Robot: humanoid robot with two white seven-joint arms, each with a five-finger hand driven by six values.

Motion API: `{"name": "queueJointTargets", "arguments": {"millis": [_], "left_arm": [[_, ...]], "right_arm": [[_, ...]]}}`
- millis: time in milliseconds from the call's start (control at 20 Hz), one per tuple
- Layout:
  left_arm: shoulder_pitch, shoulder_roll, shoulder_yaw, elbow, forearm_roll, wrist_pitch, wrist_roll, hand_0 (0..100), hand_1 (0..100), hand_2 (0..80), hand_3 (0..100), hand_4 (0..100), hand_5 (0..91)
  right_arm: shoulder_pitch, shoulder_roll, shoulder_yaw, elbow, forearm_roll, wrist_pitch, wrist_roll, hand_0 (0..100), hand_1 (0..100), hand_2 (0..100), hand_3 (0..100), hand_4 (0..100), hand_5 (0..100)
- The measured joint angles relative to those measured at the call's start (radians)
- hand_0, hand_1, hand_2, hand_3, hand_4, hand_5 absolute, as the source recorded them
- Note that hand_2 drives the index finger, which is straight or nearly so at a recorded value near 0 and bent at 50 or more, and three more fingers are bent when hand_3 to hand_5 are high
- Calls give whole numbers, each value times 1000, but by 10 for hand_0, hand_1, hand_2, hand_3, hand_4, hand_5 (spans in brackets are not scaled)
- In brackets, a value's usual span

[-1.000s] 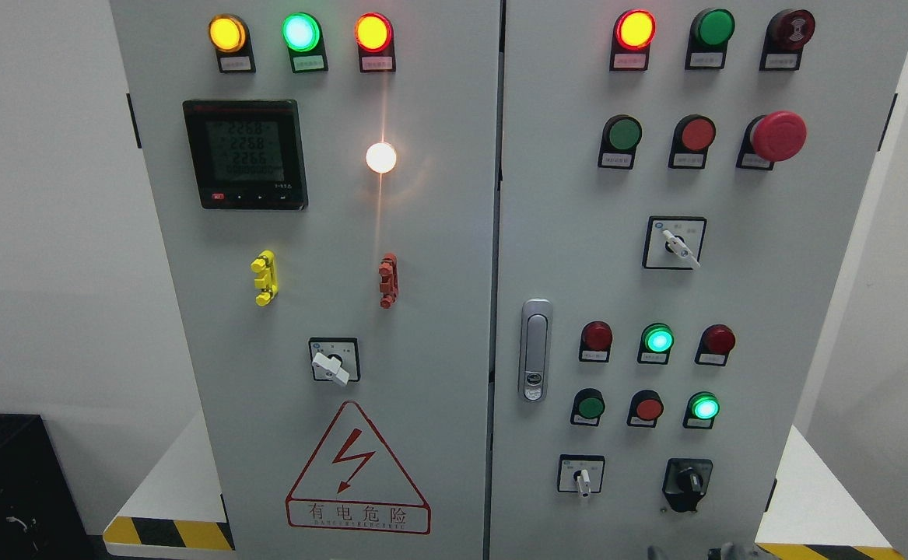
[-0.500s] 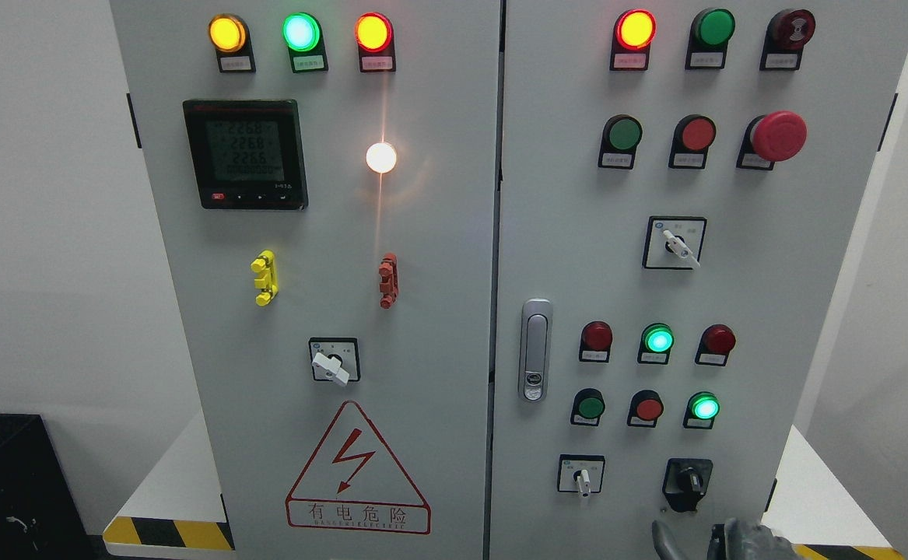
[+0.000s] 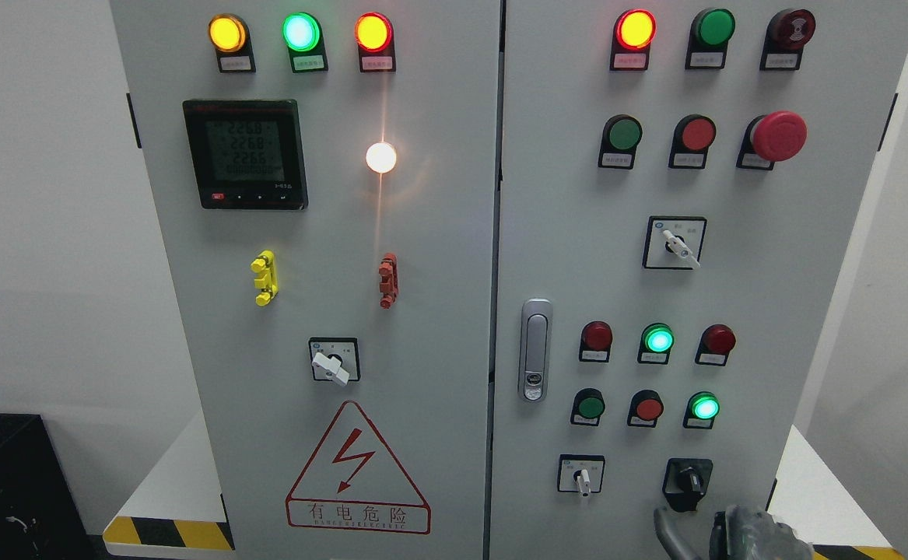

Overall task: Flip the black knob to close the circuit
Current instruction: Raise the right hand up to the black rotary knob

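The black knob [image 3: 688,481] sits at the lower right of the grey cabinet's right door [image 3: 780,311], its handle pointing down and slightly to the right. My right hand [image 3: 699,525] comes up from the bottom edge just below the knob. Its grey fingers [image 3: 745,530] and a separate thumb to their left are spread and hold nothing. The thumb tip is a little below the knob's base, not touching it. My left hand does not show.
A white selector switch [image 3: 582,476] is left of the knob. Lit green lamps [image 3: 704,407] and red and green buttons are above it. A silver door handle [image 3: 534,350] is on the door's left edge. White ledges with yellow-black stripes [image 3: 166,533] flank the cabinet.
My right hand has risen from the bottom edge towards the black knob, showing more of its fingers. The knob and lamps are unchanged.
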Motion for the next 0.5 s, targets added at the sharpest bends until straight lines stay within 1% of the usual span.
{"name": "queueJointTargets", "arguments": {"millis": [500], "left_arm": [[0,0,0,0,0,0,0,120,556,0,0,0,0]], "right_arm": [[-15,0,-10,9,8,0,0,0,0,941,1000,1000,1000]]}}
